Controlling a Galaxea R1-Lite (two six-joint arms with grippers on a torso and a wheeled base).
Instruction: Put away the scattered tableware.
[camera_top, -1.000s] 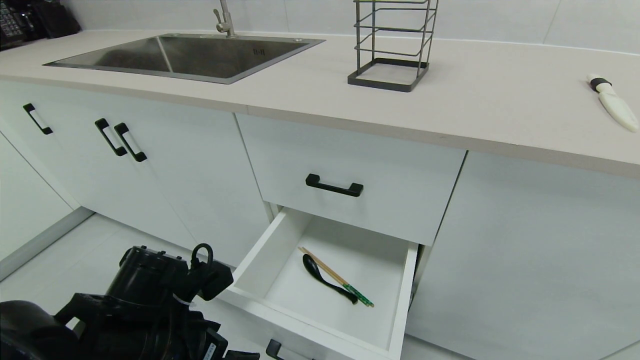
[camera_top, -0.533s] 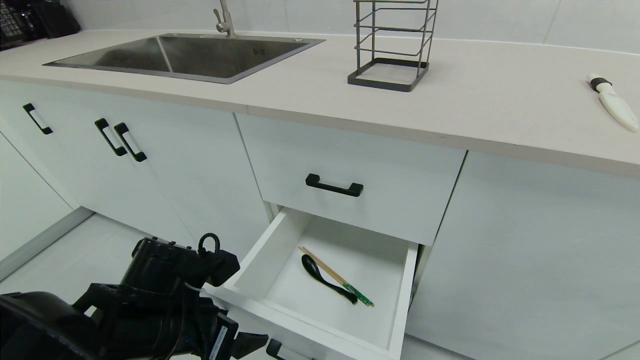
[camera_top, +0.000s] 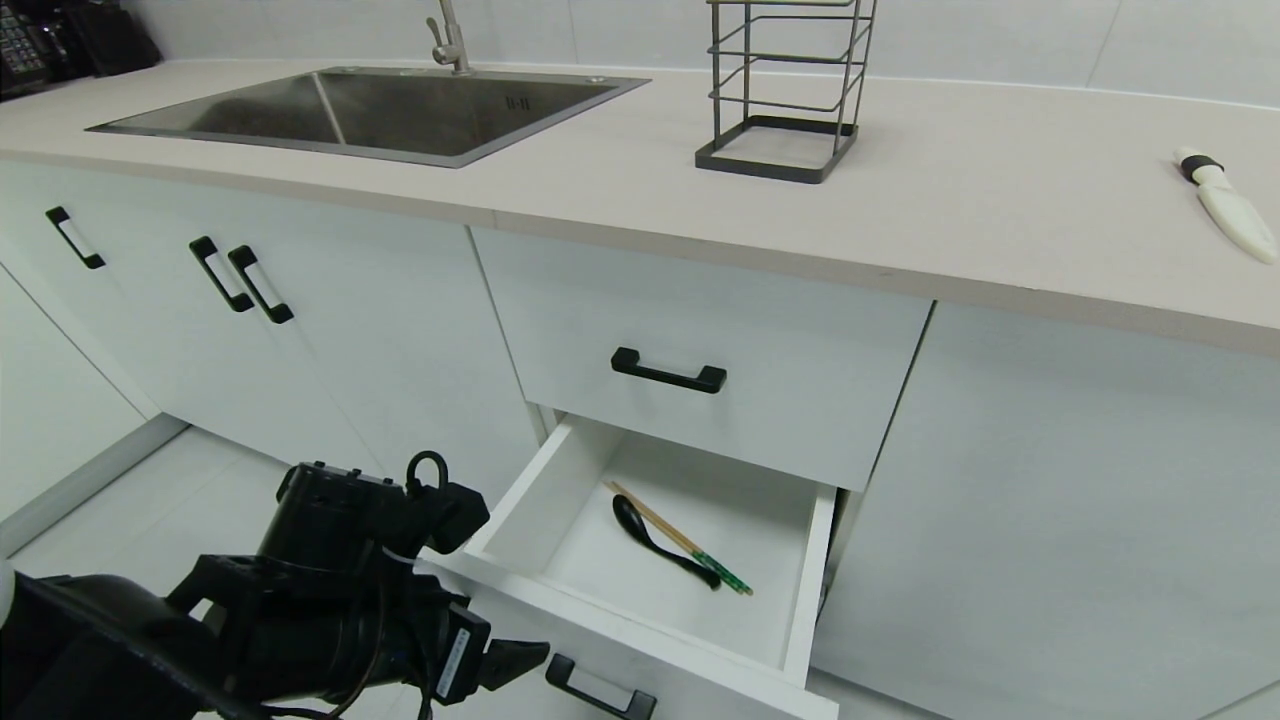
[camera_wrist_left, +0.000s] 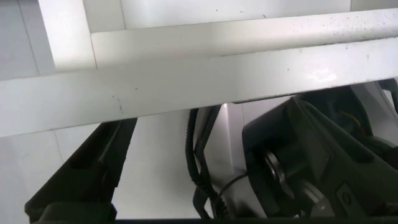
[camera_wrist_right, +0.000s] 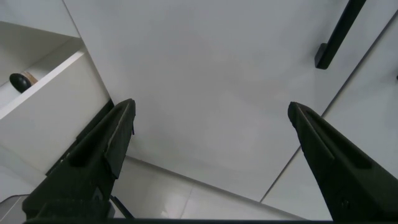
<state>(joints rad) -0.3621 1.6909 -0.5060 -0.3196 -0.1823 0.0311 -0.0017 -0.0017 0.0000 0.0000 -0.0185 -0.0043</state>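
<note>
My left gripper is sitting nearest and lowest, at the front of the pulled-out white lower drawer. Its jaws are standing wide apart and gripping nothing. The drawer's white front edge is running across the gap between them. I can't tell whether either finger is touching it, because dark cabling and housing are crowding one side of the left wrist view. In the head view one finger is poking out just beside the drawer's black bar handle.

My right gripper is also spread wide and empty, facing a plain white cabinet panel. Another black handle is running out of frame there.

In the drawer, a glossy black spoon is lying flat on the floor. A pair of wooden chopsticks with green ends is lying alongside, too close to tell if they're touching.

Farther back, the closed white upper drawer is sitting under the beige countertop. On the countertop, the dark wire rack is getting cut off at its top. The steel sink is lying to the left. A white knife with a black band is lying at the far right, well apart from the drawers.
</note>
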